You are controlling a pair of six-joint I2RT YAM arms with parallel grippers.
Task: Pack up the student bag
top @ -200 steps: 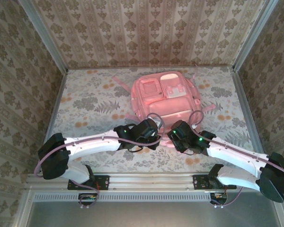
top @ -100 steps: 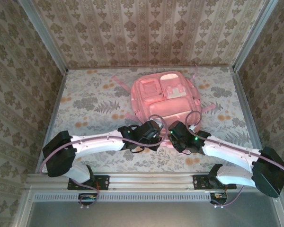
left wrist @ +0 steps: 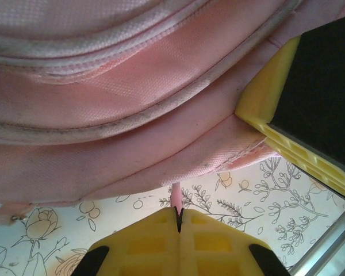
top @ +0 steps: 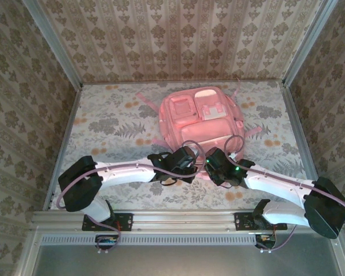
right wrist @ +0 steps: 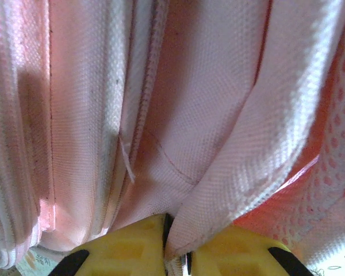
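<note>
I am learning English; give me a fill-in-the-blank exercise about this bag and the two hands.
The student bag is ___ in colour. It lies on a cloth printed with ___. The left hand and the right hand are both ___ on the bag's near edge.
Missing: pink; flowers; shut.

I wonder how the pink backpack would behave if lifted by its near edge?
The student bag will probably sag and fold: its fabric creases where the right gripper pinches it. It likely won't roll, as it lies flat. The woven cloth looks grippy, not slippery.
</note>
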